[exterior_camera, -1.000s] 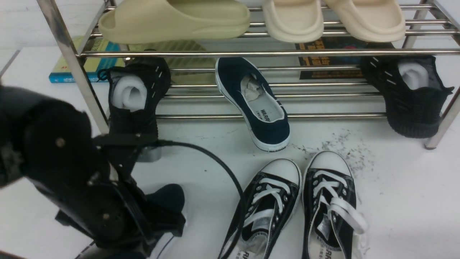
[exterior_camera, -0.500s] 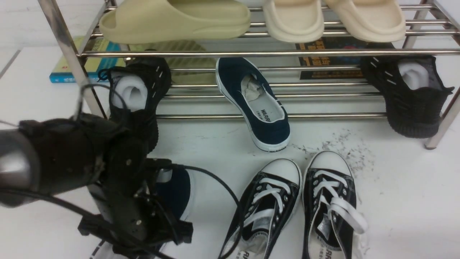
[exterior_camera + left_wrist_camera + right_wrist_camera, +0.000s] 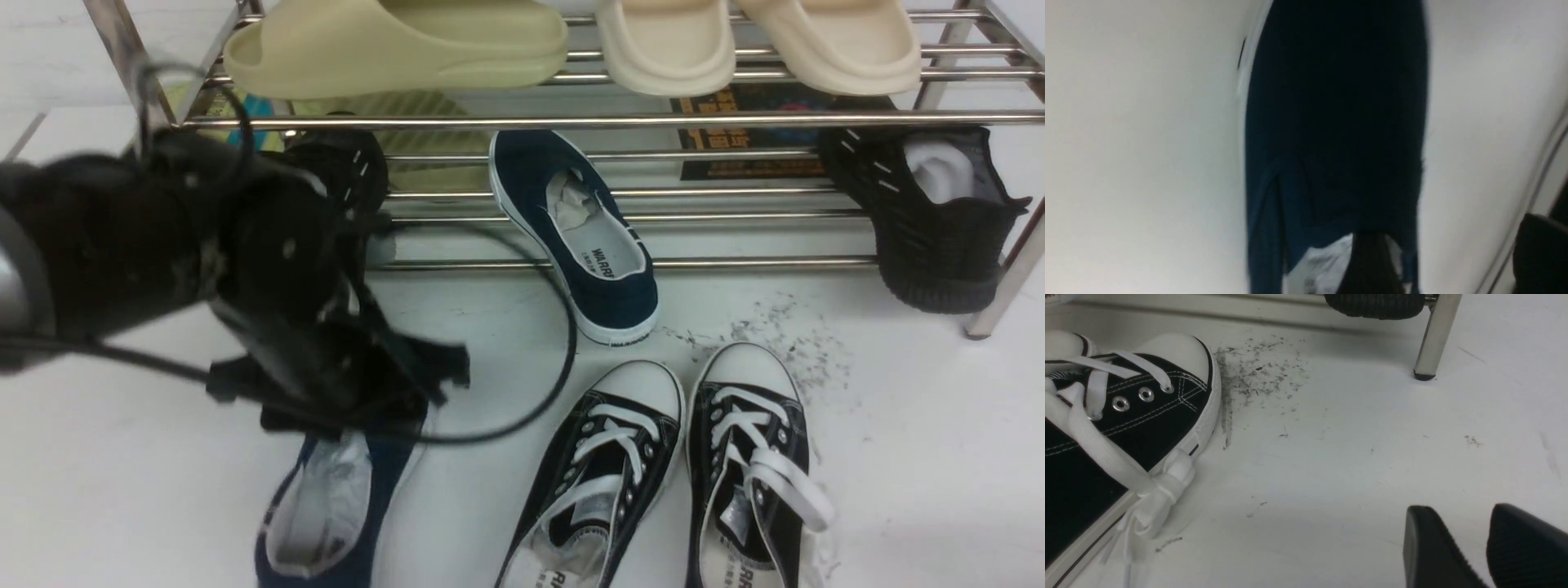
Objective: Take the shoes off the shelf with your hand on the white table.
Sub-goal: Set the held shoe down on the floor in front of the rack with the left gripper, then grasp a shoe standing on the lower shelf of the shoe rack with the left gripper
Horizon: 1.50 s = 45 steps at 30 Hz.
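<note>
One navy shoe [image 3: 326, 506] lies on the white table [image 3: 914, 474] at the front left, white insole up. It appears blurred in the left wrist view [image 3: 1331, 122]. My left gripper [image 3: 384, 400] hovers just above its toe end, open [image 3: 1453, 261]. One finger [image 3: 1367, 265] is over the shoe's opening and the other finger [image 3: 1539, 253] is just off to the side. The second navy shoe [image 3: 580, 237] rests on the lower tier of the chrome shelf [image 3: 571, 122], heel hanging over the front bar. My right gripper [image 3: 1457, 508] is low over bare table, slightly open and empty.
Black-and-white lace-up sneakers [image 3: 678, 474] stand on the table at front centre. Black knit sneakers [image 3: 931, 212] sit at both ends of the lower tier. Beige slides [image 3: 392, 45] lie on the top tier. A shelf leg [image 3: 1435, 335] stands beyond the right gripper. Dark specks [image 3: 775, 335] mark the table.
My left gripper has opened and moved back toward the shelf. The navy shoe it held now lies free on the table at the front left.
</note>
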Tool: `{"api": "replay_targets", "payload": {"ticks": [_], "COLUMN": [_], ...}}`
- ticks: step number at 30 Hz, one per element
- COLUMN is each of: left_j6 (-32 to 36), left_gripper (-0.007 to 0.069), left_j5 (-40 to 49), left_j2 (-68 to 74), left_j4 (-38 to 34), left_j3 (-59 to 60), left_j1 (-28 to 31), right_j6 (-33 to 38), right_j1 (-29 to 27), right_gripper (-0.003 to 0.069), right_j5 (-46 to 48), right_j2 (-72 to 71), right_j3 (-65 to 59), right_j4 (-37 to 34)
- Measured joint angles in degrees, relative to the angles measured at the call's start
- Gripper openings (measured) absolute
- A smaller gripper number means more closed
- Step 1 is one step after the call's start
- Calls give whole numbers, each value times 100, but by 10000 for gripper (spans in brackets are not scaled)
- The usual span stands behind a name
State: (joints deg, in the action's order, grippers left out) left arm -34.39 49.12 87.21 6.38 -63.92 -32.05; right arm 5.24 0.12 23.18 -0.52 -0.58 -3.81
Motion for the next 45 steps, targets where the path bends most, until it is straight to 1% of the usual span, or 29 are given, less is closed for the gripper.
{"api": "replay_targets", "payload": {"ticks": [3, 9, 16, 19, 22, 24, 25, 28, 30, 31, 33, 34, 35, 39, 45], "left_j6": [-32, -37, -37, -52, -255, -676, -718, -1495, -1778, -2181, -2638, -2678, -2946, -3298, -3371], "left_gripper": [498, 502, 502, 502, 502, 502, 502, 502, 502, 502, 502, 502, 502, 502, 502], "left_j5": [-96, -260, 486, 471, 27, -722, -722, -2018, -2401, -2844, -3294, -3362, -3566, -3991, -4456], "left_j2": [0, 0, 0, 0, 0, 14, 15, 219, 335, 519, 794, 818, 999, 1285, 1399], "left_j4": [128, 223, 497, 497, 497, 497, 497, 497, 497, 497, 497, 497, 497, 497, 497], "left_j3": [-281, -401, -439, -439, -439, -439, -439, -450, -450, -450, -450, -450, -450, -450, -462], "left_j1": [4, 27, 27, 27, 27, 27, 27, 27, 27, 27, 27, 27, 27, 27, 27], "right_j6": [0, 0, 0, 0, 0, 0, 0, 0, 0, 0, 0, 0, 0, 0, 0], "right_j1": [0, 0, 0, 0, 0, 0, 0, 0, 0, 0, 0, 0, 0, 0, 0], "right_gripper": [240, 240, 240, 240, 240, 240, 240, 240, 240, 240, 240, 240, 240, 240, 240], "right_j5": [0, 0, 0, 0, 0, 0, 0, 0, 0, 0, 0, 0, 0, 0, 0], "right_j2": [0, 0, 0, 0, 0, 0, 0, 0, 0, 0, 0, 0, 0, 0, 0], "right_j3": [0, 0, 0, 0, 0, 0, 0, 0, 0, 0, 0, 0, 0, 0, 0], "right_j4": [0, 0, 0, 0, 0, 0, 0, 0, 0, 0, 0, 0, 0, 0, 0]}}
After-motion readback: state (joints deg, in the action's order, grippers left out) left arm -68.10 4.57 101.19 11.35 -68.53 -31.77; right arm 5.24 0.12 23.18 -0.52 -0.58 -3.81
